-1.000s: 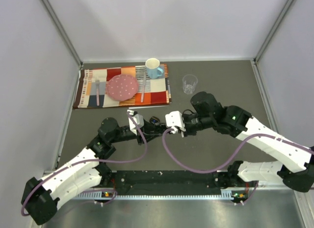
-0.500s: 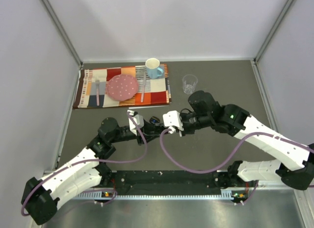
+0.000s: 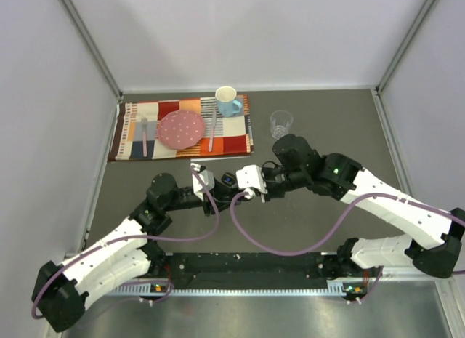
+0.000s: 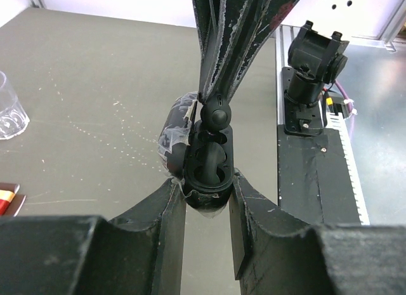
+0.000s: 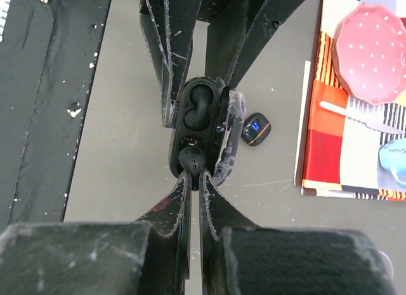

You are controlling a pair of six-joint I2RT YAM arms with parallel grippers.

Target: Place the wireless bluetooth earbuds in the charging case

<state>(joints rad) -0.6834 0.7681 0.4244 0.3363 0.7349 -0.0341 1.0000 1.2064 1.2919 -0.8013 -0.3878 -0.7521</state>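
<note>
My left gripper [image 4: 206, 192] is shut on the open black charging case [image 4: 204, 160] and holds it above the table. The case's lid is wrapped in clear film. My right gripper [image 5: 192, 173] is shut on one tiny glossy black earbud [image 5: 191, 160]. It holds the earbud at the case's near cavity; I cannot tell if it is seated. The far cavity [image 5: 198, 110] holds the other earbud. In the left wrist view the earbud [image 4: 216, 111] sits at the tip of the right fingers [image 4: 223, 47]. From above both grippers meet at the case [image 3: 229, 180]. Both earbuds are in view.
A second small black case with a blue display [image 5: 256, 129] lies on the table just beyond the held one. A patterned placemat [image 3: 138, 127] carries a pink plate [image 3: 182, 129], cutlery and a blue mug [image 3: 228, 101]. A clear glass [image 3: 281, 123] stands to its right.
My right gripper has moved left with the earbud, closing in on the case held by the left gripper. The left arm has stayed still.
</note>
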